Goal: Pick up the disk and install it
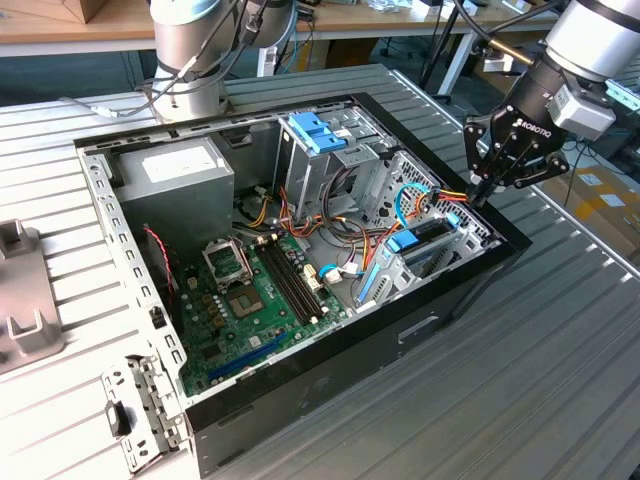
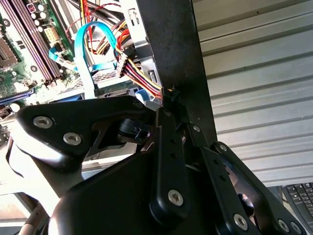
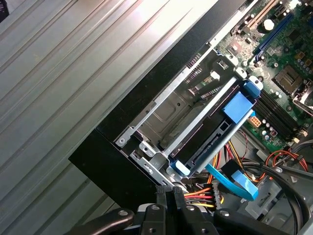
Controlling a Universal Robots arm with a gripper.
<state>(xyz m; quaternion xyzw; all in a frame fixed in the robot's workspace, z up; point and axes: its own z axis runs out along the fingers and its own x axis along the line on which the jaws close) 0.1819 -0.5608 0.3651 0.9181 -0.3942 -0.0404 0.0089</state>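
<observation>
- Main risk, as I judge it: my claw [image 1: 484, 190] hangs right at the corner of the computer case [image 1: 420, 330] where a bundle of red, yellow and orange power wires [image 2: 139, 73] crosses. A careless push or lift here could snag those wires or tug their connector loose.
- The blue data cable [image 3: 230, 178] loops close by too; catching it could drag on whatever it plugs into.
- The disk [image 3: 215, 125], silver-grey in its blue carrier, sits inside the metal drive cage [image 3: 161, 110] along the case's black front wall, at the exterior view's right. It looks seated between the rails, but I cannot tell whether it is fully home; if it is skewed, pressing on it could jam the carrier.
- My claw is clenched, fingers [image 2: 168, 132] closed on what looks like the wire bundle.
- The tips are just beside the case rim; whether they touch it I cannot tell.
</observation>
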